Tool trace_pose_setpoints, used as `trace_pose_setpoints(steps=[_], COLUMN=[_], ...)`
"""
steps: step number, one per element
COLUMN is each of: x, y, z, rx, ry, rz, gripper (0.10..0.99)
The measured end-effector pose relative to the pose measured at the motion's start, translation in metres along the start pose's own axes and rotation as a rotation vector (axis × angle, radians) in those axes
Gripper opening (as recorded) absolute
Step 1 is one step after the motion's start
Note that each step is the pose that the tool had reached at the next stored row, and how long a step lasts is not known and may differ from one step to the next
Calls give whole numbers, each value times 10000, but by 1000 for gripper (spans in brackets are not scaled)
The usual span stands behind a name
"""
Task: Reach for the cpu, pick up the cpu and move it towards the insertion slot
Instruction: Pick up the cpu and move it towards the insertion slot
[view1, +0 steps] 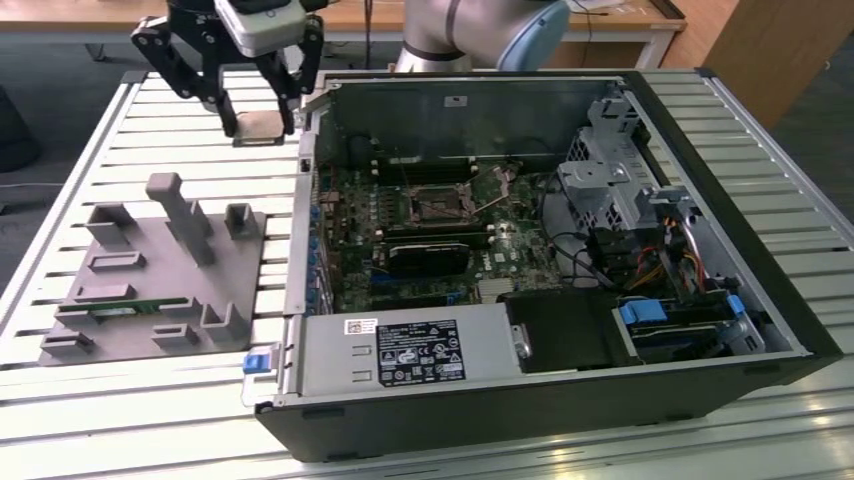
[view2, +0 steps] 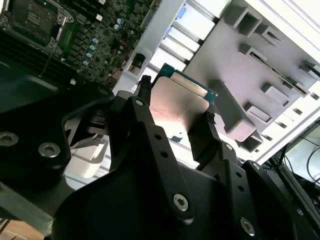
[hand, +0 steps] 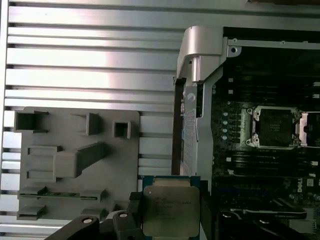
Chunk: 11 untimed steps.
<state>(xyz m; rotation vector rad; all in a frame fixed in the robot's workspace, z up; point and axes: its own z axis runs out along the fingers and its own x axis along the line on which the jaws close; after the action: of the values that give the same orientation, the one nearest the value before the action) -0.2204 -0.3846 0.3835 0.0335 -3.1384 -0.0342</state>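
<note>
At the exterior view's left, a grey fixture block (view1: 154, 275) with upright posts and pockets is seen lying on the slatted bench (view1: 80, 400); a thin green memory stick (view1: 127, 308) rests in one of its low grooves. Above and beyond that block, the tool (view1: 262, 122) is held raised over the bench, just beside the outer wall of the open computer case (view1: 694, 370). The cpu (view1: 263, 124) is clamped between the tool's dark fingers (view1: 227, 110), so the tool is set wide on the chip's edges. In the second wrist view the cpu (view2: 177, 107) is shown with its silver top and green rim gripped between two fingers (view2: 145, 115), clear of the fixture block (view2: 260, 55). In the first wrist view the cpu (hand: 167, 210) is seen flat and square, with the fixture block (hand: 75, 160) to one side and the motherboard to the other. Further to the exterior view's right, inside the case, the insertion slot (view1: 438, 205) is seen on the motherboard (view1: 414, 240), a dark square framed by a metal bracket; it also appears in the first wrist view (hand: 275, 127). The cpu is well apart from the slot.
</note>
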Motion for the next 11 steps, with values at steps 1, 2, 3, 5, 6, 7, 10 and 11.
trace_pose_setpoints(steps=[1,2,3,5,6,7,10,11], x=[-33,-68,-100,-184,-208,-227,-281,-300], y=[4,9,14,42,54,68,110,123], z=[0,0,1,1,1,1,2,3], rx=[0,-1,-1,-1,-1,-1,0,-1], ry=[0,-1,-1,0,0,0,0,-1], rz=[0,-1,-1,-1,-1,0,0,0], gripper=[545,545,545,545,545,545,545,545])
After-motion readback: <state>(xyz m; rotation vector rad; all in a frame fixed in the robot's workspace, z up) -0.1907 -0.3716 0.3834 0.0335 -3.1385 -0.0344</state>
